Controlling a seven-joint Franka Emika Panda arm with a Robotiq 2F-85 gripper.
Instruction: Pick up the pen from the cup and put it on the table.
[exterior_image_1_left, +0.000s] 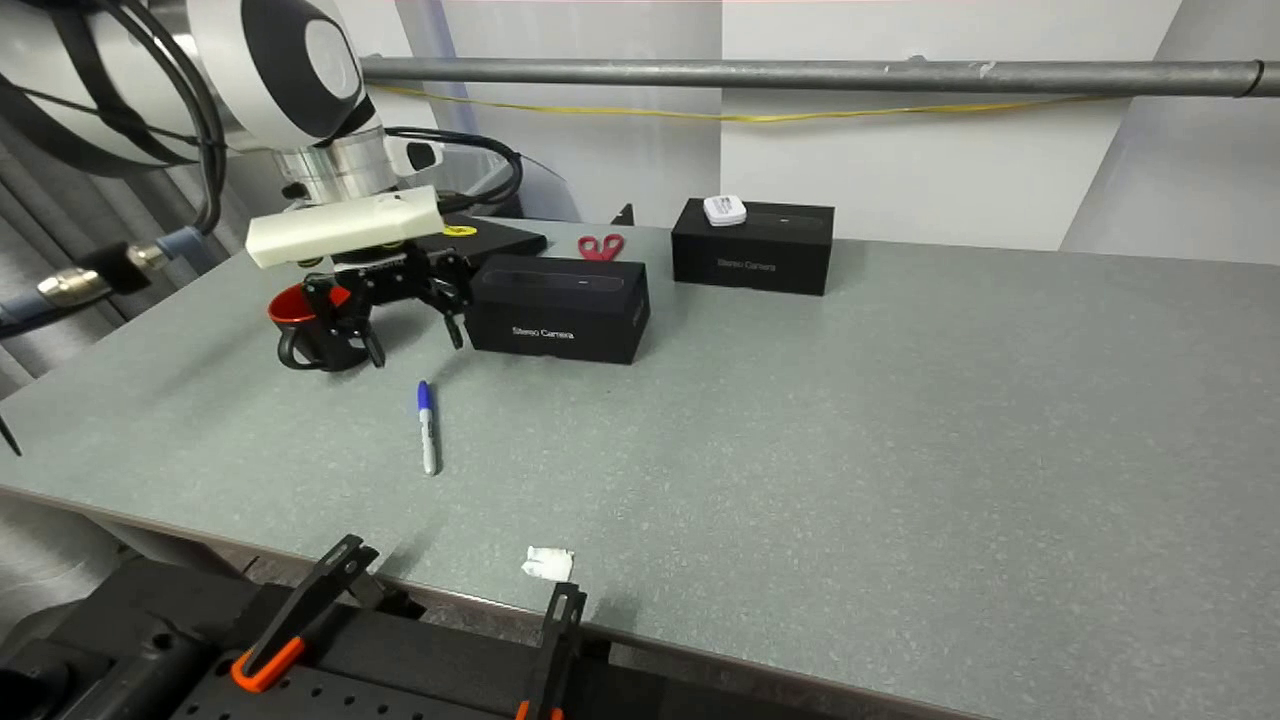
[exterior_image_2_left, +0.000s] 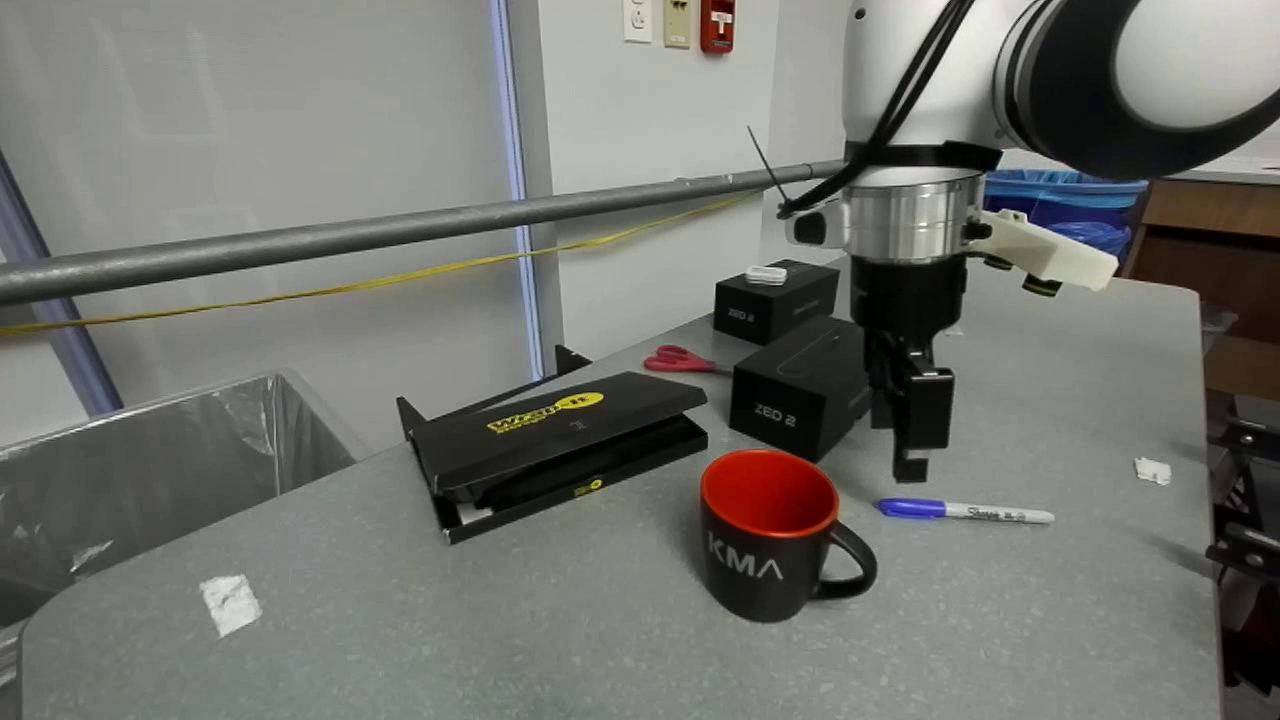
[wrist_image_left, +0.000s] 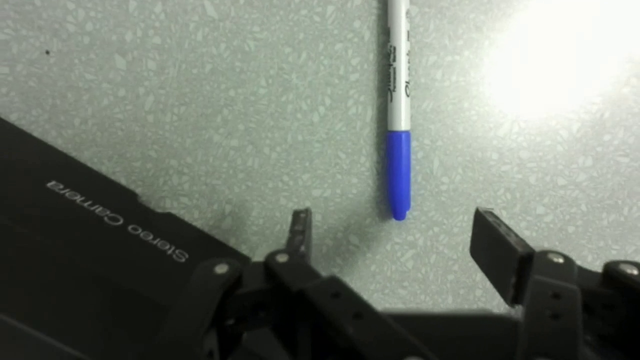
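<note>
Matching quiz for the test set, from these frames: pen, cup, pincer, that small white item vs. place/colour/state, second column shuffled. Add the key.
Column 1
1. pen
2. cup
3. pincer
4. small white item

Column 2
A. on top of a black box
B. jaws apart, holding nothing
C. blue and white, lying on the table
D. black outside, red inside, standing upright

Pairs: 1-C, 2-D, 3-B, 4-A
</note>
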